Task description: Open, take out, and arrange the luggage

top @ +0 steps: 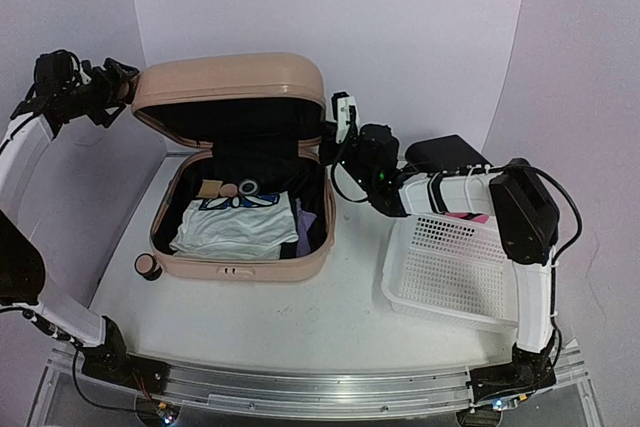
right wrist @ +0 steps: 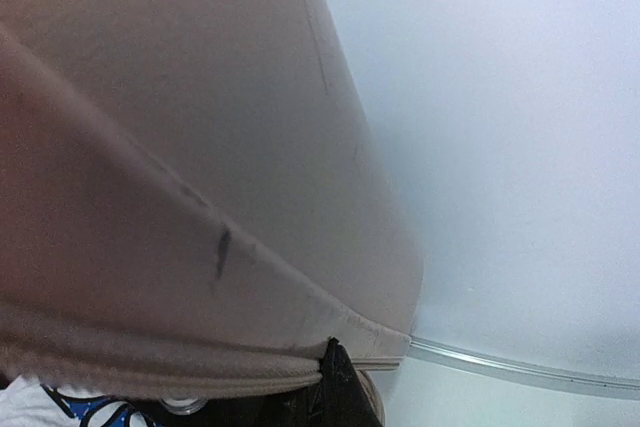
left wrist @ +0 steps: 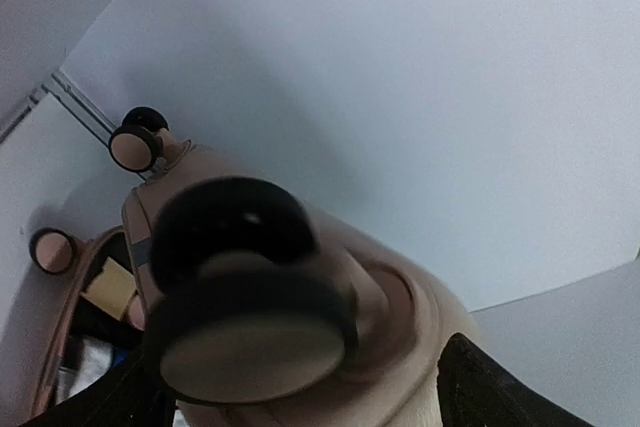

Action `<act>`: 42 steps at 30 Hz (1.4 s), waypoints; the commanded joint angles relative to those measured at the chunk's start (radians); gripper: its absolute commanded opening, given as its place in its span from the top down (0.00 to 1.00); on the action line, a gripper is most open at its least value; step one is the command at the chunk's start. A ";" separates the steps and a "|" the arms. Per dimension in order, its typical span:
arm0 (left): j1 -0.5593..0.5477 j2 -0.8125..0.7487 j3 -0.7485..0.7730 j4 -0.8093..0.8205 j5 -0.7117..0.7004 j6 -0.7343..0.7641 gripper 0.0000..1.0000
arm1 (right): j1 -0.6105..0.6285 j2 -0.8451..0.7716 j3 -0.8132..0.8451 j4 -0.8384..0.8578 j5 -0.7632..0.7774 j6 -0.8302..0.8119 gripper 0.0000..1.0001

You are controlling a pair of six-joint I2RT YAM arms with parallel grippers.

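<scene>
Left end effector (top: 122, 87) sits at the upper left corner of the raised lid (top: 230, 82) of the luggage (top: 240, 265). Its jaws are spread wide, with a corner wheel (left wrist: 245, 307) between them; contact cannot be confirmed. Right end effector (top: 335, 132) is at the lid's right edge with its jaws closed; whether anything is pinched cannot be told. Luggage lies open on the tabletop (top: 300, 317), left of centre, between both arms. Folded white clothing (top: 235, 227) lies inside it. White basket (top: 450, 267) stands well to its right.
</scene>
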 commanded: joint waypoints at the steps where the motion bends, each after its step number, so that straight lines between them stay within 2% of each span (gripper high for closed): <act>1: -0.008 -0.108 0.076 -0.175 -0.025 0.399 0.08 | 0.032 -0.012 0.092 0.168 0.029 0.057 1.00; 4: -0.009 -0.169 0.040 -0.281 -0.140 0.479 0.08 | 0.034 -0.007 0.110 0.159 0.054 0.057 1.00; 9: -0.009 -0.301 -0.074 -0.308 -0.127 0.513 0.12 | 0.033 0.005 0.135 0.134 0.061 0.038 1.00; 16: -0.010 -0.434 -0.063 -0.401 -0.144 0.584 0.12 | 0.033 0.004 0.151 0.108 0.063 0.053 1.00; 17: -0.010 -0.448 -0.075 -0.410 -0.101 0.548 0.12 | 0.033 0.002 0.154 0.101 0.063 0.050 1.00; 19: -0.009 -0.467 -0.132 -0.353 0.083 0.396 0.12 | 0.034 -0.001 0.158 0.090 0.053 0.043 1.00; 21: -0.023 -0.474 -0.247 -0.123 0.296 0.146 0.11 | 0.035 -0.007 0.153 0.085 0.053 0.036 1.00; 22: -0.044 -0.475 -0.291 -0.014 0.338 0.026 0.11 | 0.035 -0.009 0.148 0.086 0.054 0.035 1.00; 24: -0.131 -0.467 -0.311 0.071 0.275 -0.099 0.09 | 0.036 -0.015 0.142 0.085 0.055 0.036 1.00; 26: -0.264 -0.447 -0.307 0.111 0.174 -0.200 0.06 | 0.034 -0.019 0.140 0.085 0.054 0.036 1.00; 29: -0.425 -0.414 -0.396 0.290 0.042 -0.433 0.02 | 0.037 -0.025 0.136 0.084 0.054 0.034 1.00; 31: -0.520 -0.374 -0.418 0.396 -0.089 -0.487 0.01 | 0.036 -0.031 0.128 0.084 0.057 0.035 1.00; 33: -0.582 -0.312 -0.399 0.466 -0.150 -0.522 0.01 | 0.038 -0.039 0.120 0.085 0.058 0.039 1.00; 36: -0.647 -0.217 -0.373 0.550 -0.210 -0.587 0.09 | 0.039 -0.047 0.114 0.084 0.056 0.036 1.00; 39: -0.668 -0.191 -0.364 0.588 -0.313 -0.553 0.23 | 0.044 -0.057 0.101 0.083 0.056 0.034 1.00; 42: -0.679 -0.188 -0.364 0.595 -0.424 -0.493 0.31 | 0.050 -0.062 0.091 0.082 0.059 0.028 1.00</act>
